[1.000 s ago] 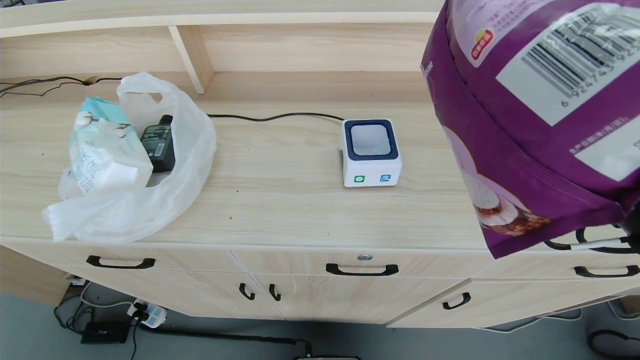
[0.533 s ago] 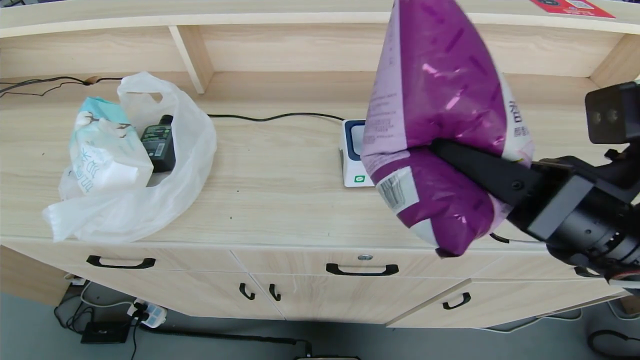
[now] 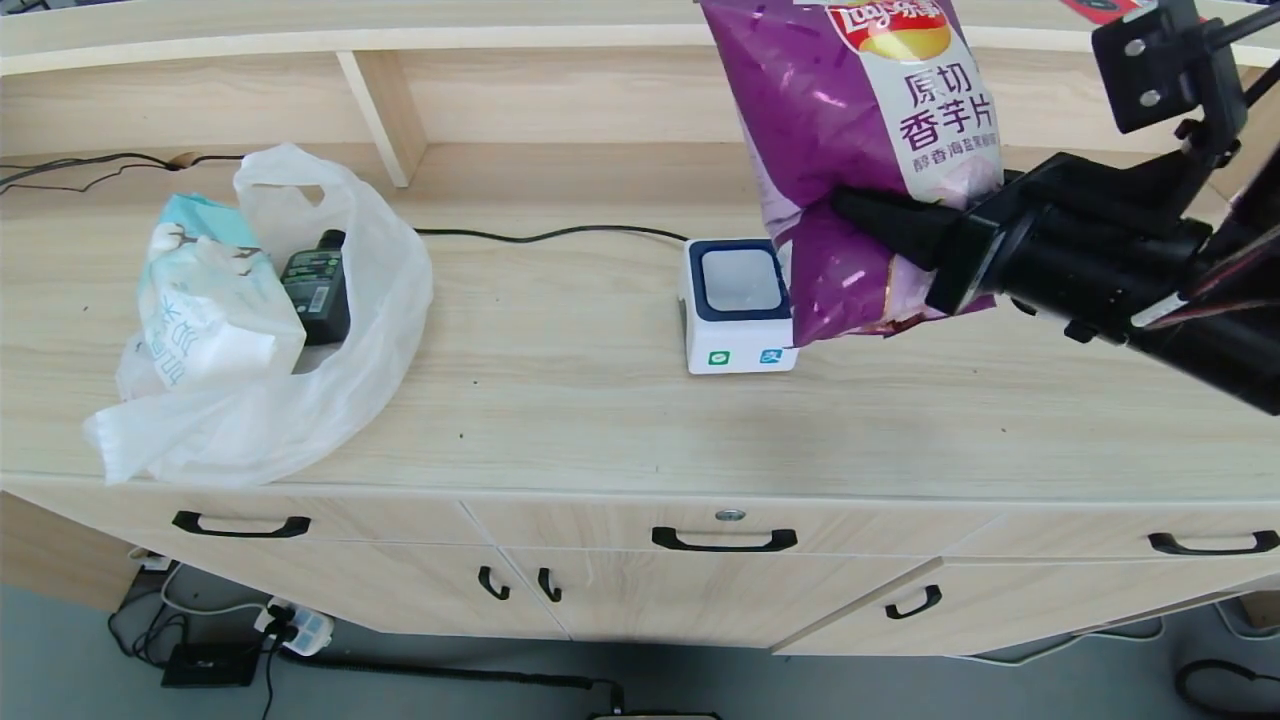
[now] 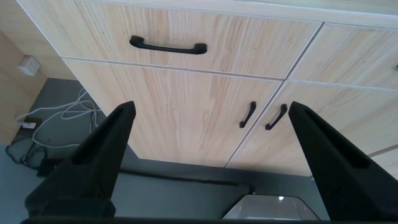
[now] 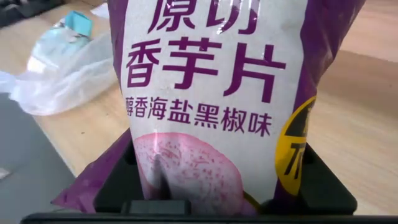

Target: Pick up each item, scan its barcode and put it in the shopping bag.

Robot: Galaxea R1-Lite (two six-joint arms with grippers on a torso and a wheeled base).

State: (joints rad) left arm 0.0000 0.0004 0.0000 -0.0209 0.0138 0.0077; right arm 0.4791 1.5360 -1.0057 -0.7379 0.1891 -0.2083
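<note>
My right gripper (image 3: 872, 215) is shut on a purple chips bag (image 3: 862, 140), held upright in the air just right of and above the white barcode scanner (image 3: 740, 305). The bag's front (image 5: 205, 99) faces the right wrist camera, pinched low between the black fingers (image 5: 118, 180). The clear shopping bag (image 3: 260, 320) lies at the counter's left, holding a tissue pack (image 3: 205, 305) and a dark bottle (image 3: 318, 285). My left gripper (image 4: 211, 162) hangs open below the counter, in front of the cabinet doors (image 4: 186, 106).
The scanner's black cable (image 3: 550, 236) runs along the back of the wooden counter (image 3: 560, 400). An upright divider (image 3: 385, 110) and a shelf stand behind. Drawers with black handles (image 3: 725, 540) sit under the counter edge.
The right arm swung the chips bag away from the camera and turned it upright, moving it back over the counter beside the scanner. The shopping bag stayed put.
</note>
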